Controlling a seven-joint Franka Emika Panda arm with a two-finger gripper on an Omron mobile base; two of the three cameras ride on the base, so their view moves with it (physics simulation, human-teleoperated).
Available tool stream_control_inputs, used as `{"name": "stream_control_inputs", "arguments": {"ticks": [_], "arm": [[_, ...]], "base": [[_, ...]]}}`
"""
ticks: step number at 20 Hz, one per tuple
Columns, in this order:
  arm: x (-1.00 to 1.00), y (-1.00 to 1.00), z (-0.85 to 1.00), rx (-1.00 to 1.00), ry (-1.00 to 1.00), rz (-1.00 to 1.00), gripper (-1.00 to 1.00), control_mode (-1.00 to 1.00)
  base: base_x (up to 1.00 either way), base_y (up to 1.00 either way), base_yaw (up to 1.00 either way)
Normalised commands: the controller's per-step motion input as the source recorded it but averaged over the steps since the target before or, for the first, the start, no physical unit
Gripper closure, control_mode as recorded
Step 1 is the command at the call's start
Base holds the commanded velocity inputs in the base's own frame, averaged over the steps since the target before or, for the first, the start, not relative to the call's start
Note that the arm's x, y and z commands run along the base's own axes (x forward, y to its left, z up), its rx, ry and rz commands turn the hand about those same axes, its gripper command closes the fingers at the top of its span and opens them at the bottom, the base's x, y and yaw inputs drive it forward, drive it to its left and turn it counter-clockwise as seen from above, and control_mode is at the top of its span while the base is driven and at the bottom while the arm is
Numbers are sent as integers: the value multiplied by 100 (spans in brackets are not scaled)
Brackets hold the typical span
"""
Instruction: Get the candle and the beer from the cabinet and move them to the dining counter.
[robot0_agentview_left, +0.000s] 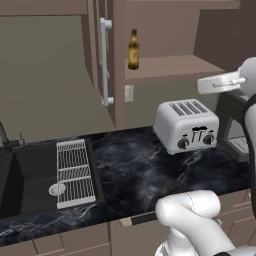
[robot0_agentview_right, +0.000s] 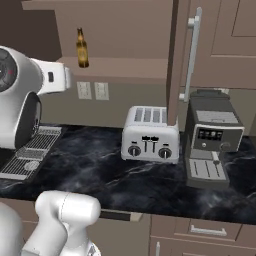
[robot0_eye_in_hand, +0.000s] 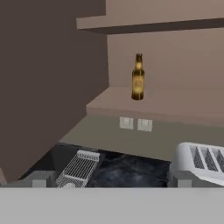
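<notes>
- End effector (robot0_eye_in_hand: 109, 181), foreground: tips spread wide, holding nothing, aimed toward the shelf, probably for an approach.
- Toaster (robot0_agentview_left: 186, 125) and sink rack (robot0_agentview_left: 74, 172) on the black worktop (robot0_agentview_left: 135, 170) below.
- Beer (robot0_eye_in_hand: 138, 78): upright on the open cabinet (robot0_agentview_left: 170, 65) shelf, near its front edge, within reach; amber label, lettering unreadable.

The arm (robot0_agentview_right: 65, 212) is glossy white with rounded, bulbous link housings, dark grey-black bands at its joints, a round dark cap with a small red dot, and a small dark mark on the white link.
</notes>
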Motion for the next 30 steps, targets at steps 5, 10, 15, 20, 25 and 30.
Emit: {"name": "stream_control_inputs", "arguments": {"ticks": [5, 10, 15, 20, 25, 30], "arm": [[31, 0, 1, 13, -4, 0, -100, -100], [16, 0, 4, 10, -1, 0, -100, -100], [19, 0, 0, 6, 0, 0, -100, -100], [12, 0, 3, 0, -11, 0, -100, -100], [15, 0, 10, 0, -11, 2, -100, -100], [33, 0, 12, 0, -2, 2, -100, -100]], "base": [[0, 0, 0], [0, 0, 0], [0, 0, 0], [0, 0, 0], [0, 0, 0], [0, 0, 0]]}}
